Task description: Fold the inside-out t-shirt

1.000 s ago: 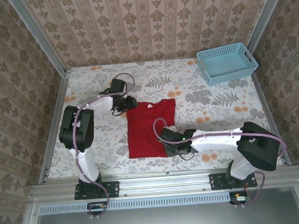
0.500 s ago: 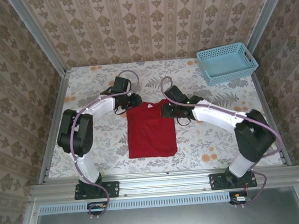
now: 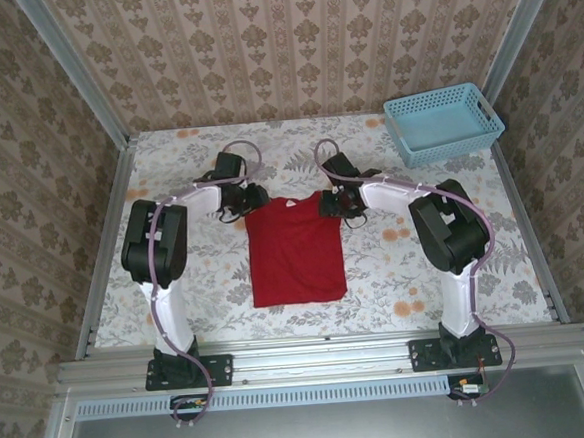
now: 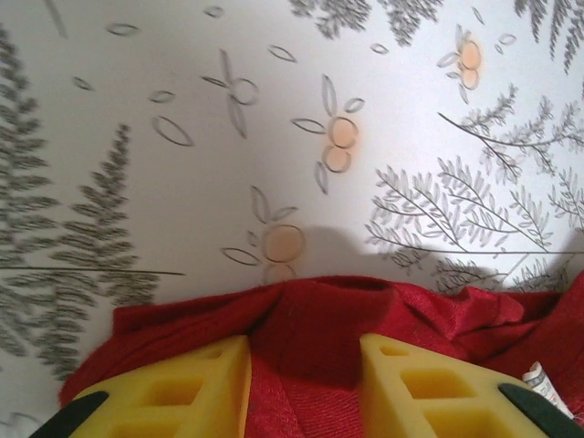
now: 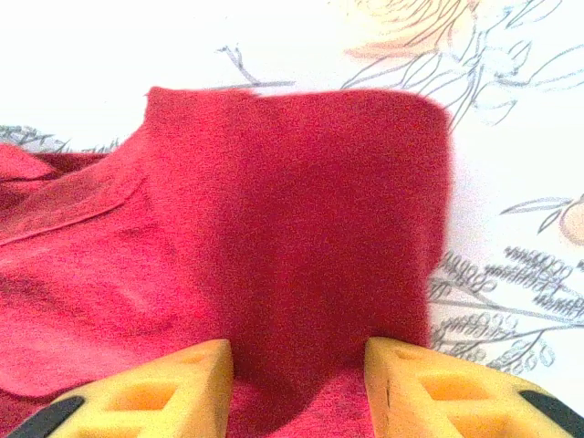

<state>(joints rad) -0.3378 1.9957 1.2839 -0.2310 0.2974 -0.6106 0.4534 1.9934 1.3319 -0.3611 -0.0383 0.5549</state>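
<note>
The red t-shirt (image 3: 294, 251) lies flat in the middle of the picture, on the flowery table (image 3: 414, 246). The left pincer (image 3: 253, 198) sits at its upper left corner and the right pincer (image 3: 328, 204) at its upper right corner. Both are about half open, with yellow fingers (image 5: 173, 388) on each side of the cloth. I think neither one has hold of it. Up close, the left corner looks bunched up and the right one looks smooth. If a pincer pinches just the top layer, or a big lump, the shirt may slip out or fold crooked. If one arm pulls harder, the shirt could twist.
</note>
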